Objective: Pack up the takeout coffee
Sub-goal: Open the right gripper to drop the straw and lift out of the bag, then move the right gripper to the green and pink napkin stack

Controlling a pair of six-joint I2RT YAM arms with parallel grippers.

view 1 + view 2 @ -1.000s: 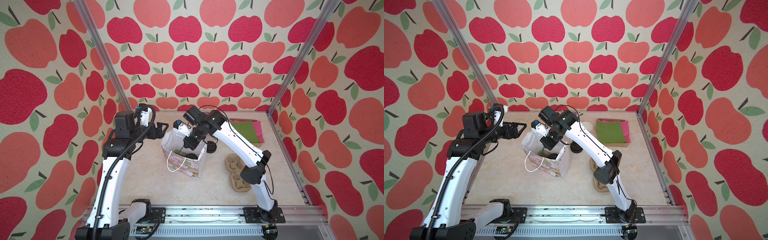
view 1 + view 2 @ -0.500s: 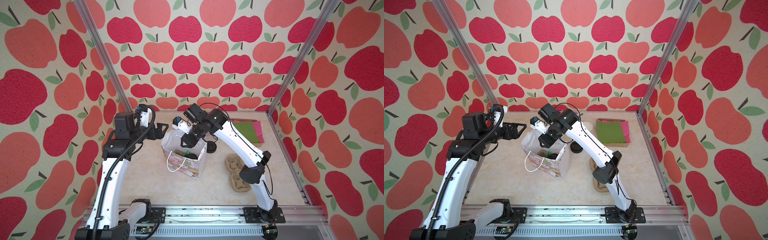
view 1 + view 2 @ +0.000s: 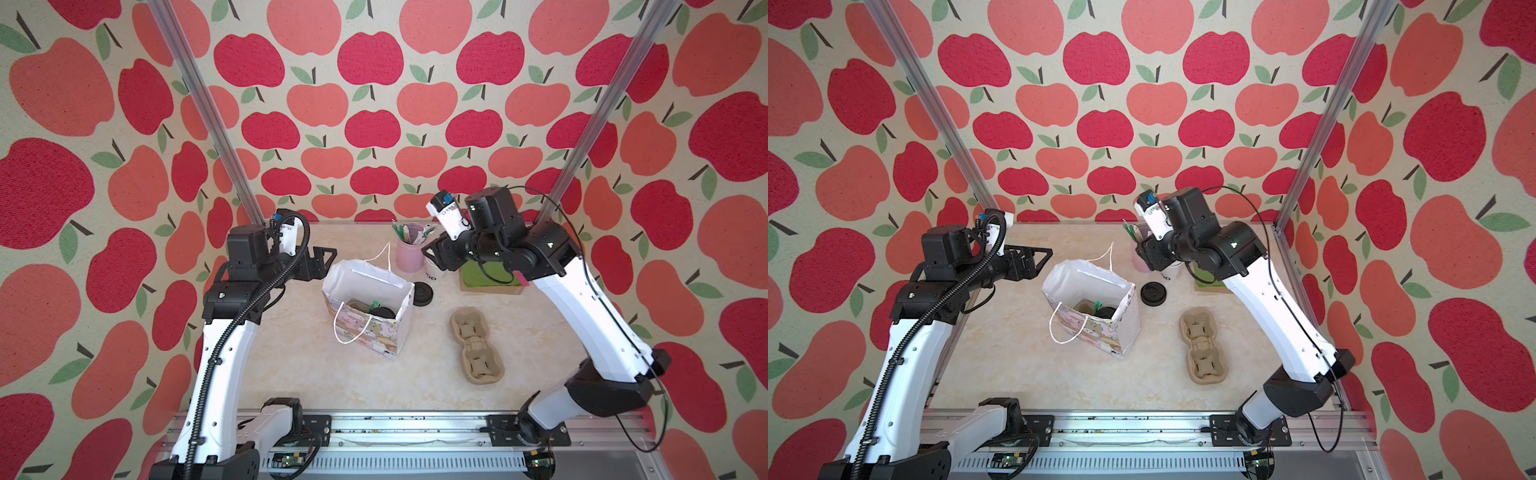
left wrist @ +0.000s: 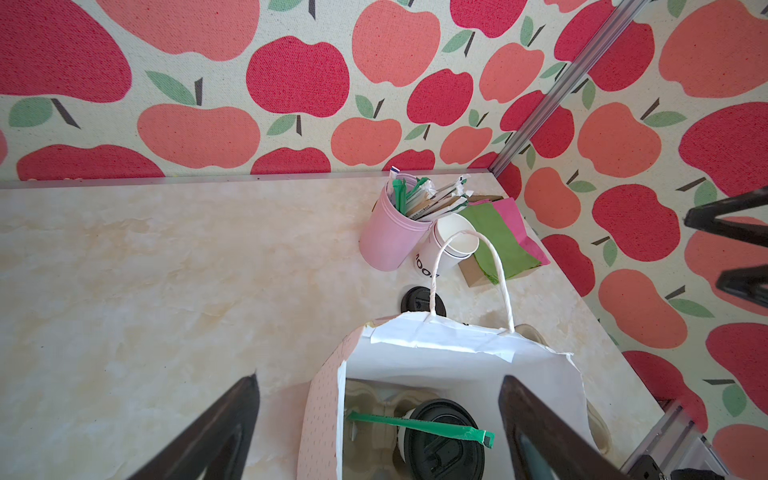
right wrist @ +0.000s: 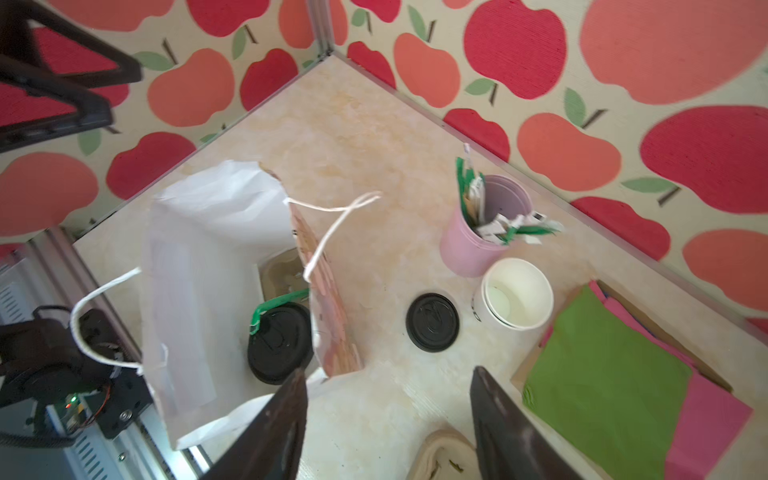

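**A:** Far left in a top view, the left pincer [image 3: 327, 259] is spread wide, holding nothing, just beside the bag [image 3: 374, 332].

**B:** And the takeout coffee [image 4: 442, 440]?

**A:** Already down in that bag, centre frame, seated in a pulp carrier [image 4: 370, 395], with 1 green stirrer [image 4: 415, 428] across its black lid.

**B:** How would it handle?

**A:** Light, I'd say. Thin paper walls that buckle, and a press-on lid that could pop. Take the cup wall just under the lid rim, gently.

**B:** Moving right?

**A:** A loose lid [image 3: 422, 292] lies flat on the table [image 3: 291, 365]. Next comes the pink holder [image 3: 409, 249], crammed with sticks and sachets [image 4: 436, 199], then a stack of open cups [image 5: 517, 293] that looks empty. The right pincer [image 5: 387, 370] hangs by them, parted, nothing in it. Lower right, a 2nd carrier [image 3: 476, 347] has both wells bare, with napkins [image 5: 602, 374] beyond it.
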